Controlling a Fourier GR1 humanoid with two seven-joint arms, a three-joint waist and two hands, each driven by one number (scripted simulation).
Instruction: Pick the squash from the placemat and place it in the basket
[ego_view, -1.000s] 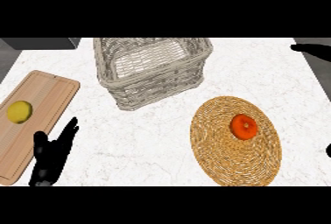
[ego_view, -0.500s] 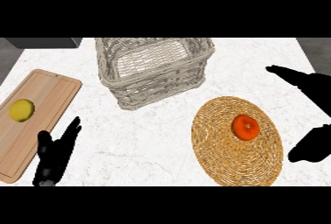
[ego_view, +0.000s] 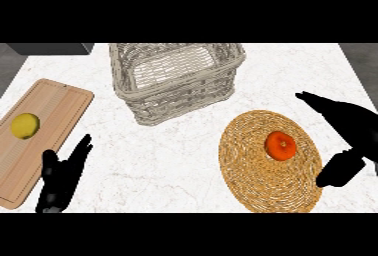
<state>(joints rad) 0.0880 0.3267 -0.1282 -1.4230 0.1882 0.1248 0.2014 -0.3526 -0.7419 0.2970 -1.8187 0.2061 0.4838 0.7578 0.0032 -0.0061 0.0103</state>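
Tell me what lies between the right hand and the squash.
In the head view, only woven placemat lies between the open right hand and the orange squash; nothing else intervenes.

White marbled counter (ego_view: 170, 155) carries 3 things directly. Round woven placemat (ego_view: 255, 175) lies just left of the right hand (ego_view: 353, 131), its rim by the thumb. Grey wicker basket (ego_view: 177, 80) sits w/ open top up and left of that hand, apart from the mat. Wooden cutting board (ego_view: 44, 125) lies at the left edge, beside and above the left hand (ego_view: 63, 177).
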